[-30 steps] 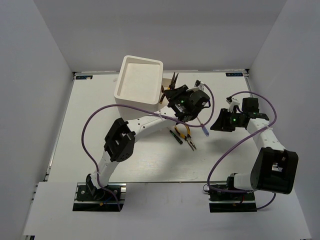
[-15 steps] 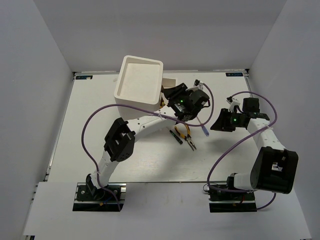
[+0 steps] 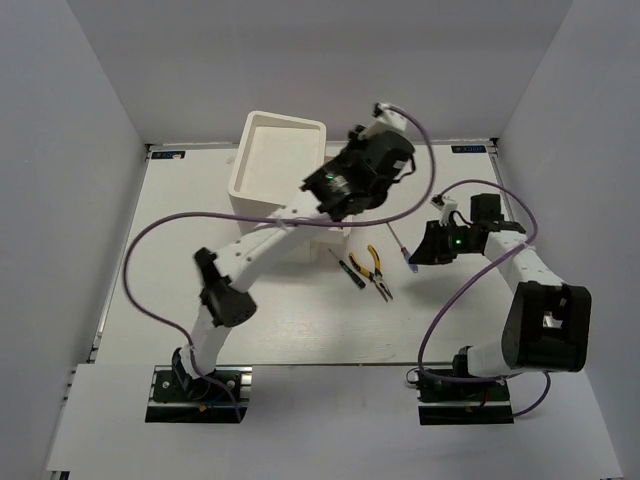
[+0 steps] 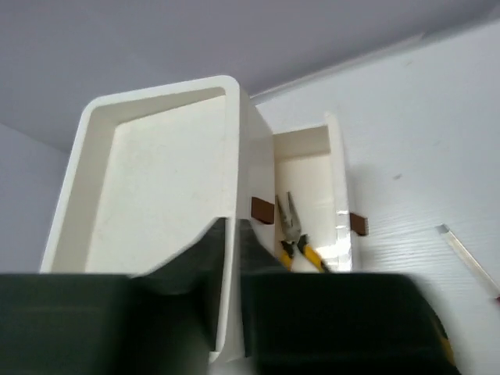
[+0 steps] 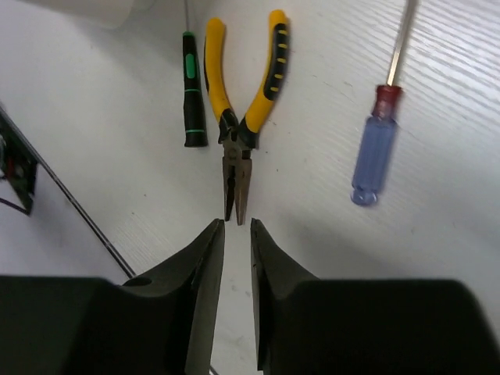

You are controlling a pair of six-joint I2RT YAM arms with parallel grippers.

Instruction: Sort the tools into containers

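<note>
The tall white box (image 3: 278, 158) stands at the back left, its rimmed top (image 4: 156, 98) showing in the left wrist view. One drawer (image 4: 340, 195) is pulled out beside it, and yellow-handled pliers (image 4: 291, 226) lie inside. My left gripper (image 3: 338, 188) hovers high over the box edge, its jaws (image 4: 232, 220) nearly together and empty. A second pair of pliers (image 5: 238, 117) (image 3: 377, 270) lies on the table between a dark-green screwdriver (image 5: 191, 90) (image 3: 349, 270) and a blue-handled screwdriver (image 5: 375, 152) (image 3: 401, 243). My right gripper (image 5: 235, 223) (image 3: 416, 257) hangs narrowly open and empty, just short of the pliers' nose.
Purple cables loop from both arms over the table (image 3: 180, 270), and the table's dark front edge runs left of the right fingers. Dark knobs (image 4: 262, 209) mark the drawer fronts. White walls close in the table on three sides.
The left arm has risen and swung back over the box, leaving its pliers in the open drawer; its jaws opened, then closed. The right gripper shifted left toward the table pliers and narrowed.
</note>
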